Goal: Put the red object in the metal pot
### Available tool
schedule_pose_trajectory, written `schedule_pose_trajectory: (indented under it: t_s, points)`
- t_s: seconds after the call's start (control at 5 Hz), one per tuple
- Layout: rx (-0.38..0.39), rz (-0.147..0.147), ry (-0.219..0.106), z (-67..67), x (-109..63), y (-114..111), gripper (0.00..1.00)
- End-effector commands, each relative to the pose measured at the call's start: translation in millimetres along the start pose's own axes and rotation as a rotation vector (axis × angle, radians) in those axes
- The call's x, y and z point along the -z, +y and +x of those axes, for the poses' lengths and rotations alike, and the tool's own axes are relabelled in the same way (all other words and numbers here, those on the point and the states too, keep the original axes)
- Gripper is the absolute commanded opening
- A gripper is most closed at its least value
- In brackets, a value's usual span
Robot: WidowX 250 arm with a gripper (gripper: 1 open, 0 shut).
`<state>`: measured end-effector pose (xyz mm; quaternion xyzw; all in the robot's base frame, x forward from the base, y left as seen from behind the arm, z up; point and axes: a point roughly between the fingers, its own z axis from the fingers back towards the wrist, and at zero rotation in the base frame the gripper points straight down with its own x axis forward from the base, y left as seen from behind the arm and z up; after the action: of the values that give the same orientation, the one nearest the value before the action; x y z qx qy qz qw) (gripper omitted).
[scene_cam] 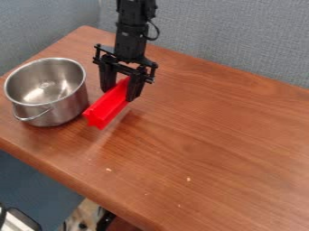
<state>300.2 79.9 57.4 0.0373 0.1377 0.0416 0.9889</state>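
On the wooden desk [205,135] the jaws [125,87] pinch the red object [108,105] by its far end, just right of the metal pot [45,88], so lifting could let the long bar swing or slip

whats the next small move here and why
Probably lift straight up. The pincer appears shut on the upper end of the red block, whose lower end looks already off the table. The metal pot sits to the camera's left, and the block must clear its rim.

Tool [125,84] grips red object [107,106] beside metal pot [46,90] on table [205,135]
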Motion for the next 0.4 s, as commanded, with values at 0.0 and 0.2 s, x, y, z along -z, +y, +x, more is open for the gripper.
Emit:
schedule_pose_trajectory:
  t_s: [0.0, 0.2]
  points:
    - [-0.035, 0.006, -0.102, 0.6, -32.4, 11.2, 0.00]
    - [-0.041, 0.005, -0.101, -0.1, -33.7, 12.7, 0.00]
